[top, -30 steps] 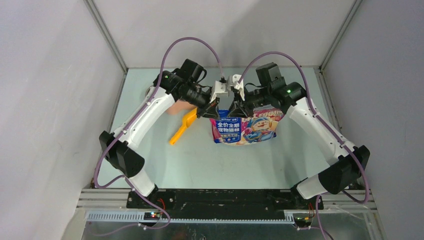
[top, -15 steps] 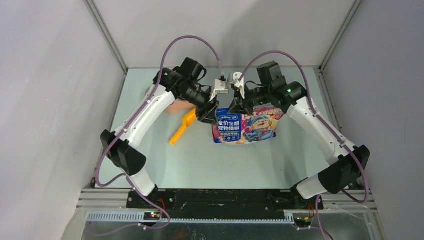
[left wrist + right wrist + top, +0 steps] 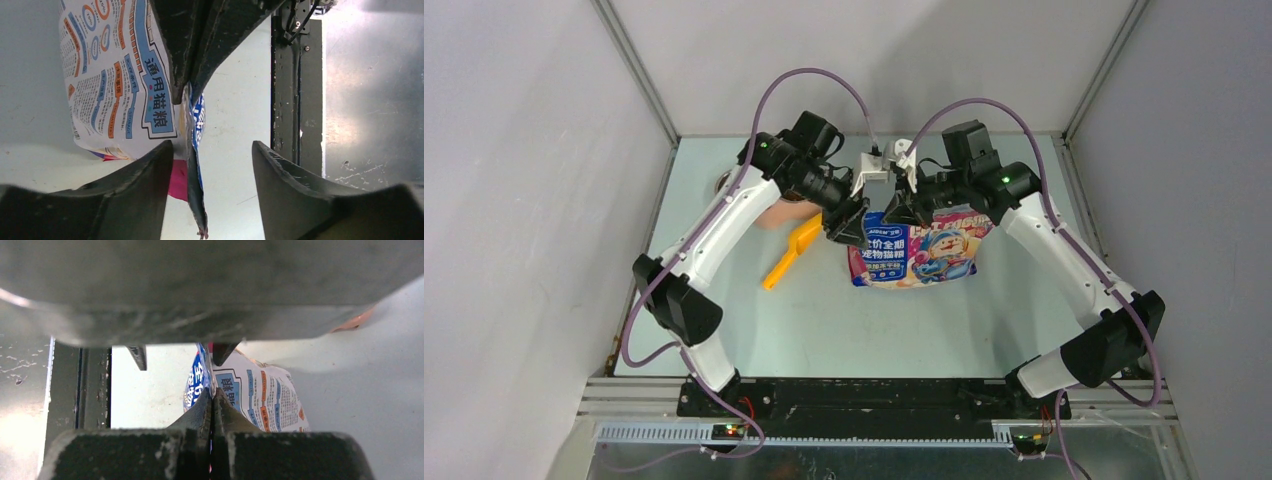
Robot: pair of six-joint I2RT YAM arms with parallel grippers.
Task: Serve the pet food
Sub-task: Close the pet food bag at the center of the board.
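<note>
The glossy blue, pink and red pet food bag [image 3: 919, 250] hangs upright over the table's middle; the kibble itself is hidden inside. My right gripper [image 3: 894, 212] is shut on the bag's top seam, and the right wrist view shows its fingers pinched flat on the bag [image 3: 260, 390] at the right gripper [image 3: 212, 397]. My left gripper [image 3: 852, 225] is open beside it. In the left wrist view the bag's torn top edge [image 3: 195, 165] stands loose between the left gripper [image 3: 212, 150] fingers, close to the left one.
An orange scoop [image 3: 789, 252] lies on the table left of the bag. A pink feeder [image 3: 776, 213] shows partly under the left arm. Grey walls enclose the table on three sides, with a black base rail [image 3: 874, 395] at the near edge.
The left gripper has opened and let go of the bag's top edge. The right gripper has shut on that edge. The bag hangs slightly differently.
</note>
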